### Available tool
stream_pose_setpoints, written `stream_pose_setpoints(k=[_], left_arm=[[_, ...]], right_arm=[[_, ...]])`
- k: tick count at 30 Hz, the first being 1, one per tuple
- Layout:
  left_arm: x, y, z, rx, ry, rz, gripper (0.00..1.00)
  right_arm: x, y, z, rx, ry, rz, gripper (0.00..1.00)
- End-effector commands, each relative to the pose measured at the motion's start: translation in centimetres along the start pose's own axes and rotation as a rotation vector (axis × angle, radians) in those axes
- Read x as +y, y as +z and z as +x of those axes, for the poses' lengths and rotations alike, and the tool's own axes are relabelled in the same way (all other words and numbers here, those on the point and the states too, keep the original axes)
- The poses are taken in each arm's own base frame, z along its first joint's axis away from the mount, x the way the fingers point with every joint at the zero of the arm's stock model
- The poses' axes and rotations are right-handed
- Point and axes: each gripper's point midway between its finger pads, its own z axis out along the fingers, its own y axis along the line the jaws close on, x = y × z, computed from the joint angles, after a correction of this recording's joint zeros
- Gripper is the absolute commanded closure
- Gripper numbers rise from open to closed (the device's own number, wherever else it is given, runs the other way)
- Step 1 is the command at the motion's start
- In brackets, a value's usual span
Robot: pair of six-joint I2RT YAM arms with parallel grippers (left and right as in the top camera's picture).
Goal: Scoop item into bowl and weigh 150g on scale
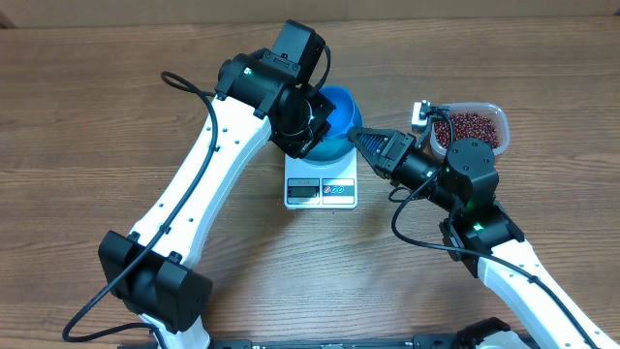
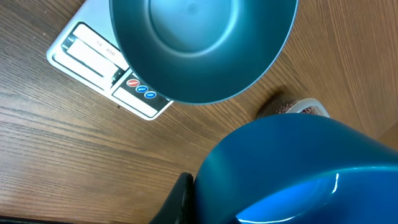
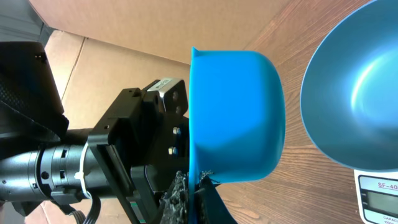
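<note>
The teal-blue bowl (image 1: 329,150) stands on the white scale (image 1: 322,191); it also shows in the left wrist view (image 2: 199,50) and the right wrist view (image 3: 354,93), with nothing inside. A small blue scoop (image 3: 236,112) hangs over the bowl. My right gripper (image 3: 200,186) is shut on its thin edge. My left gripper (image 1: 312,121) is over the bowl, one finger (image 2: 181,199) pressed against the scoop (image 2: 298,174), the other hidden behind it. The beans (image 1: 470,126) lie in the clear tub.
The clear plastic tub (image 1: 496,114) sits at the back right, just behind my right arm. The scale's display and buttons (image 2: 140,89) face the front edge. Bare wooden table surrounds the scale. A cardboard wall (image 3: 155,25) stands behind.
</note>
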Motion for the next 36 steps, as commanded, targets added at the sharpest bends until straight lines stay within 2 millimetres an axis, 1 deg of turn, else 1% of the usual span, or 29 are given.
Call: stream_pose_setpoints(k=[1, 8, 9, 10, 11, 12, 13, 18, 20, 22, 24, 27, 31, 32, 33, 36], left_arm=[[-0.5, -1.2, 0.2, -0.010, 0.003, 0.030, 0.96], [-0.5, -1.2, 0.2, -0.010, 0.003, 0.030, 0.96], [-0.5, -1.2, 0.2, -0.009, 0.003, 0.030, 0.92], [-0.4, -1.2, 0.2, -0.009, 0.003, 0.030, 0.65], [-0.5, -1.2, 0.2, -0.009, 0.003, 0.030, 0.26], [-0.5, -1.2, 0.2, -0.010, 0.003, 0.030, 0.03], [-0.5, -1.2, 0.2, -0.010, 0.003, 0.031, 0.00], [-0.8, -1.5, 0.1, 0.007, 0.003, 0.052, 0.00], [-1.7, -2.1, 0.0, 0.043, 0.044, 0.107, 0.00], [-2.1, -2.9, -0.3, 0.058, 0.064, 0.140, 0.00], [-2.5, -4.0, -1.0, 0.055, 0.098, 0.175, 0.00], [-3.5, -6.0, -1.4, 0.047, 0.179, 0.236, 0.00], [-5.2, -9.0, -0.9, 0.032, 0.368, 0.334, 0.00], [-5.3, -9.4, -0.8, 0.027, 0.397, 0.344, 0.00], [-5.5, -10.5, -0.6, 0.008, 0.458, 0.357, 0.00], [-5.6, -12.1, -0.2, -0.026, 0.593, 0.373, 0.00]], right_arm=[[1.3, 0.0, -0.7, -0.022, -0.025, -0.029, 0.96], [1.3, 0.0, -0.7, -0.022, -0.024, -0.029, 0.96], [1.3, 0.0, -0.7, -0.022, -0.024, -0.029, 0.96], [1.3, 0.0, -0.7, -0.022, -0.025, -0.029, 0.96], [1.3, 0.0, -0.7, -0.022, -0.024, -0.029, 0.96], [1.3, 0.0, -0.7, -0.023, -0.024, -0.029, 0.96], [1.3, 0.0, -0.7, -0.023, -0.024, -0.029, 0.96], [1.1, 0.0, -0.8, -0.031, -0.021, -0.020, 0.96], [0.6, 0.0, -1.0, -0.041, -0.012, 0.000, 0.96], [0.5, 0.0, -1.0, -0.042, -0.009, 0.006, 0.96], [0.2, -0.1, -1.1, -0.051, -0.004, 0.018, 0.96], [-0.9, -0.1, -1.3, -0.072, 0.015, 0.064, 0.96], [-1.4, -0.2, -1.4, -0.079, 0.004, 0.088, 0.96], [-1.4, -0.2, -1.4, -0.078, -0.003, 0.088, 0.96], [-1.4, -0.2, -1.4, -0.078, -0.018, 0.087, 0.96], [-1.2, -0.2, -1.4, -0.076, -0.047, 0.085, 0.96]])
